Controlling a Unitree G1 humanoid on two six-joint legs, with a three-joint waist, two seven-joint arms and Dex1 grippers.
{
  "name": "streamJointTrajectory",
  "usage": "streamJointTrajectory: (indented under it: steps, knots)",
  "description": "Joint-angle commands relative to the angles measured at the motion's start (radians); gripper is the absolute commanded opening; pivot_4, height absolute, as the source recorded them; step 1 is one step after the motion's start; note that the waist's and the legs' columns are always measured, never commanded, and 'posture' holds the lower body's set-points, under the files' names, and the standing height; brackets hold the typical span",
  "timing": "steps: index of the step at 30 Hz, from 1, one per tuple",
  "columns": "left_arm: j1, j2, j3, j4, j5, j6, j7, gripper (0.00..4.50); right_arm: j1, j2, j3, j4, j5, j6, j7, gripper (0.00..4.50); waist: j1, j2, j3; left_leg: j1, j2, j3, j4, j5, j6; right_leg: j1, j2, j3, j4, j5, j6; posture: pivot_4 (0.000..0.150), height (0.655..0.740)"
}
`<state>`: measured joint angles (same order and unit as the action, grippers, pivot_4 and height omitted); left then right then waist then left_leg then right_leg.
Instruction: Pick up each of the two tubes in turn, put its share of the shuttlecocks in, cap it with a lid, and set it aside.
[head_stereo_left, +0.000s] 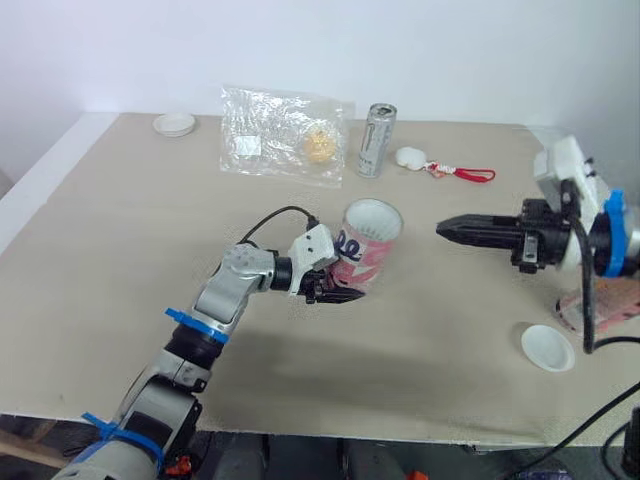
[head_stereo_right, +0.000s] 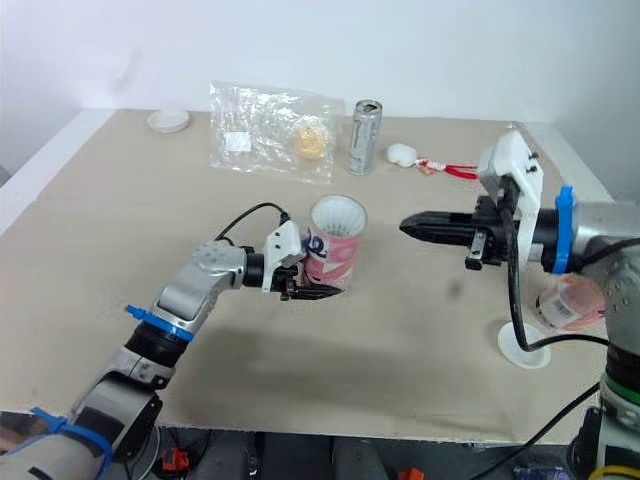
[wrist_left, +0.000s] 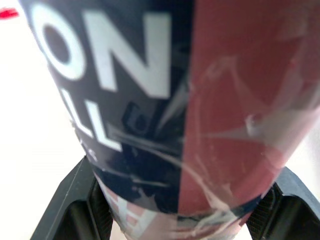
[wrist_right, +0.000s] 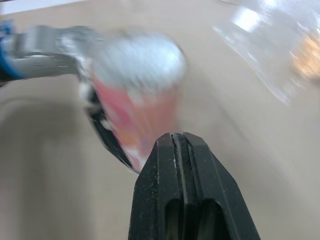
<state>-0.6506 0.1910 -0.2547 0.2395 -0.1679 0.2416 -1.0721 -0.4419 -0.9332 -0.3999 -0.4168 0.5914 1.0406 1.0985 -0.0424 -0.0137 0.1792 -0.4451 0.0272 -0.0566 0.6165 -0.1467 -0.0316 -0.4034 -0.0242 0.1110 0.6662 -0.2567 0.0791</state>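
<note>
A pink and navy tube (head_stereo_left: 364, 245) stands upright near the middle of the table, its top showing white. My left gripper (head_stereo_left: 338, 293) is shut on the tube's lower part; in the left wrist view the tube (wrist_left: 175, 100) sits between the two black fingers (wrist_left: 75, 200). My right gripper (head_stereo_left: 447, 229) is shut with nothing in it, hovering to the tube's right and pointing at it. In the right wrist view its shut fingertips (wrist_right: 177, 145) point at the blurred tube (wrist_right: 140, 95). A second pink tube (head_stereo_left: 605, 305) lies at the right table edge, partly hidden by my right arm.
A white lid (head_stereo_left: 547, 347) lies at the front right, and another lid (head_stereo_left: 175, 123) at the far left. At the back are a clear plastic bag (head_stereo_left: 280, 135), a drink can (head_stereo_left: 376, 140) and a small white object (head_stereo_left: 410, 157) with a red strap (head_stereo_left: 468, 174).
</note>
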Motion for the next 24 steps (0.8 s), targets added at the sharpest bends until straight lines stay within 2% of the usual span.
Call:
streamJointTrajectory:
  steps: [1,7,10,13,14,17,18,24]
  knots:
    - [0.038,-0.024,0.028,-0.043,-0.048,-0.054,0.015,2.88,0.074,0.002,-0.091,-0.067,0.035,0.013,-0.064,0.08,-0.002,0.0,0.0,0.0,0.0,0.0,0.0,0.0,0.0,0.0,0.0,0.0,0.0,0.001,0.0,0.15,0.74]
    - [0.124,-0.038,-0.019,-0.035,-0.032,-0.13,0.004,2.88,0.331,-0.016,-0.196,-0.085,-0.003,-0.026,-0.123,0.08,0.001,0.0,0.0,0.001,0.0,0.001,0.002,0.0,0.0,0.002,0.0,0.001,-0.001,0.002,0.001,0.15,0.74]
    - [0.13,-0.035,-0.033,-0.018,-0.02,-0.157,0.008,2.88,0.435,-0.05,-0.228,-0.078,-0.004,-0.023,-0.102,0.87,0.001,0.0,0.0,0.001,-0.001,0.001,0.003,0.0,0.0,0.002,0.0,0.001,-0.001,0.001,-0.002,0.15,0.74]
    - [0.132,-0.032,-0.044,0.0,-0.009,-0.171,0.008,2.88,0.559,-0.1,-0.252,-0.068,-0.037,-0.053,-0.062,2.42,0.001,-0.001,0.0,0.002,0.0,0.001,0.003,0.001,0.001,0.002,0.0,0.001,-0.001,0.001,-0.003,0.15,0.74]
    - [0.131,-0.03,-0.049,0.006,-0.003,-0.177,0.007,2.88,0.59,-0.115,-0.259,-0.063,-0.043,-0.061,-0.049,2.73,0.001,0.0,0.0,0.002,0.0,0.001,0.003,0.001,0.001,0.002,0.0,0.001,-0.001,0.001,-0.003,0.15,0.74]
    - [0.125,-0.022,-0.065,0.023,0.012,-0.194,0.002,2.88,0.643,-0.149,-0.283,-0.048,-0.039,-0.048,-0.031,4.14,-0.004,0.0,0.0,0.002,0.0,0.002,0.003,0.001,0.001,0.002,0.0,0.002,-0.001,0.001,-0.003,0.15,0.74]
    - [0.124,-0.021,-0.068,0.026,0.014,-0.197,0.001,2.88,0.66,-0.158,-0.286,-0.045,-0.047,-0.054,-0.023,4.45,-0.004,0.0,0.0,0.002,0.0,0.002,0.003,0.001,0.001,0.002,0.0,0.002,-0.001,0.001,-0.003,0.15,0.74]
    - [0.107,-0.01,-0.094,0.057,0.051,-0.198,0.004,2.88,0.748,-0.187,-0.277,-0.015,-0.104,-0.07,-0.031,4.45,-0.002,-0.001,0.0,0.002,0.0,0.002,0.003,0.001,0.001,0.003,0.0,0.002,-0.002,0.0,-0.003,0.15,0.74]
